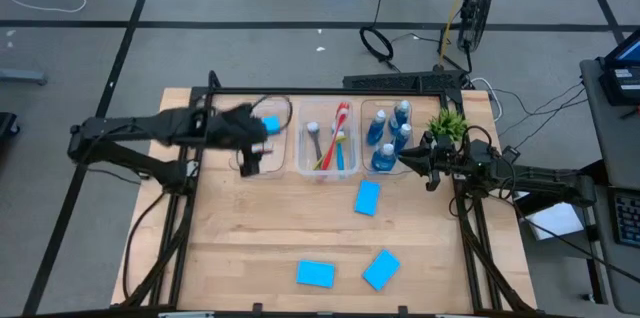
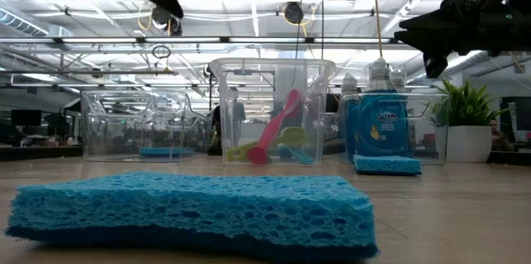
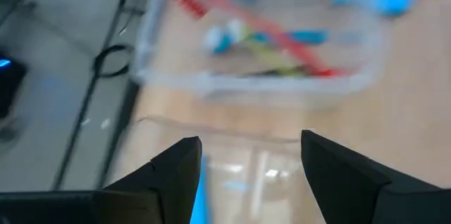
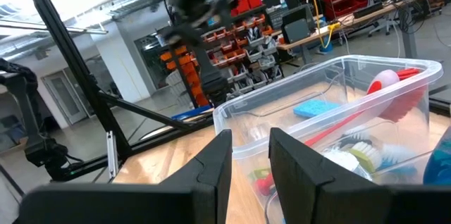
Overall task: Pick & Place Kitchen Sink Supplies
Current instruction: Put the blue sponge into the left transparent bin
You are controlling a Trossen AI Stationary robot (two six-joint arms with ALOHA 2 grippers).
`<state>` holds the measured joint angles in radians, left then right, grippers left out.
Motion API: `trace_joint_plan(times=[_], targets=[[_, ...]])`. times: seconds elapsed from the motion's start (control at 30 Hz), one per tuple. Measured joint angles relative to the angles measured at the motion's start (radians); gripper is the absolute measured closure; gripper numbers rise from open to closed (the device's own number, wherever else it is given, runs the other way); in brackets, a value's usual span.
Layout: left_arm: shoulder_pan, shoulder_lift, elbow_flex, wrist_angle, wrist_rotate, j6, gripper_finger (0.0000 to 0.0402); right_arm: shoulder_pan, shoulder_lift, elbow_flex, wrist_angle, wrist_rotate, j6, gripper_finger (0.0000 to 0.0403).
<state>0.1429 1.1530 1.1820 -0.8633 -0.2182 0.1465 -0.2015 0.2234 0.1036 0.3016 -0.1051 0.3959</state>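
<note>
Sponges, flat, blue, rectangular; four counted. One lies in the left clear bin [image 1: 268,136] at upper left of centre in the high view, sponge in bin [image 1: 270,125] just under the left gripper [image 1: 250,158]. Three remain loose on the wooden table [image 1: 250,228]: one mid-frame right of centre [image 1: 367,197], two near the lower edge [image 1: 315,274] and [image 1: 381,269].

Appearance: open-pored foam, coarse texture, soft edges; the nearest one fills the lower part of the low view [image 2: 191,214].

Other stock: brushes in the middle bin [image 1: 330,138], red brush [image 1: 340,118] the most conspicuous; blue bottles [image 1: 390,133] with grey caps in the right bin.

Tools: left gripper above the left bin, fingers spread with nothing between them. Right gripper [image 1: 432,163] hangs just beside the bottle bin at right of centre, fingers close together with a narrow gap, gripping nothing visible.

Risks, judged: left arm may clip the bin wall and shift the light container. Foam may compress and slip from a shallow pinch. Right arm sits near the potted plant [image 1: 447,124]; a swing could knock it.
</note>
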Motion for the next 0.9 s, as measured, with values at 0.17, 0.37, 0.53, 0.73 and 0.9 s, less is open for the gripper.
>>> trace_joint_plan(times=[0.17, 0.37, 0.53, 0.73, 0.9], targets=[[-0.211, -0.007, 0.000, 0.014, 0.000, -0.217, 0.0158, 0.000, 0.000, 0.000, 0.001, 0.000, -0.019, 0.0316], [-0.410, 0.070, 0.000, 0.152, -0.001, -0.420, 0.0158, 0.000, 0.000, -0.001, 0.008, 0.000, -0.019, 0.0316], [-0.510, 0.174, 0.000, 0.251, 0.009, -0.533, 0.0158, 0.000, 0.000, -0.001, 0.008, 0.000, -0.020, 0.0316], [-0.581, 0.294, 0.000, 0.361, 0.069, -0.560, 0.0158, 0.000, 0.000, -0.001, 0.009, 0.000, -0.019, 0.0316], [-0.612, 0.375, 0.000, 0.431, 0.121, -0.578, 0.0158, 0.000, 0.000, -0.001, 0.008, 0.000, -0.019, 0.0316]])
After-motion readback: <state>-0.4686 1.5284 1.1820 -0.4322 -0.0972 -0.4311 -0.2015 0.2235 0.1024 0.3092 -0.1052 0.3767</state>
